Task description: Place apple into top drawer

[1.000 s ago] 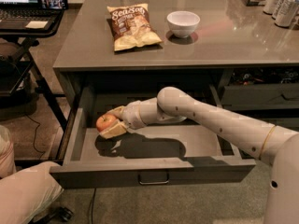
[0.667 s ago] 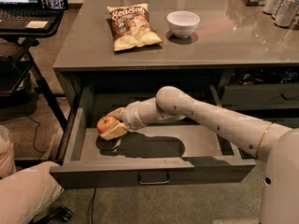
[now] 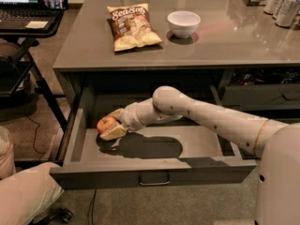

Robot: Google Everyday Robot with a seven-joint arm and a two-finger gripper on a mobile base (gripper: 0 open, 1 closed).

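Observation:
The top drawer is pulled wide open under the grey counter, its metal bar handle at the centre of the front. My white arm reaches into it from the right. My gripper is low over the left part of the drawer floor, its pale fingers spread open at the red-yellow apple. The apple is inside the drawer, at or just above the floor; I cannot tell if it touches.
On the counter stand a chip bag and a white bowl, with cans at the far right. A laptop stand is at the left. Narrower grey drawers sit at the right.
The gripper at the apple has barely shifted, staying low in the left part of the drawer. The arm holds nearly the same pose.

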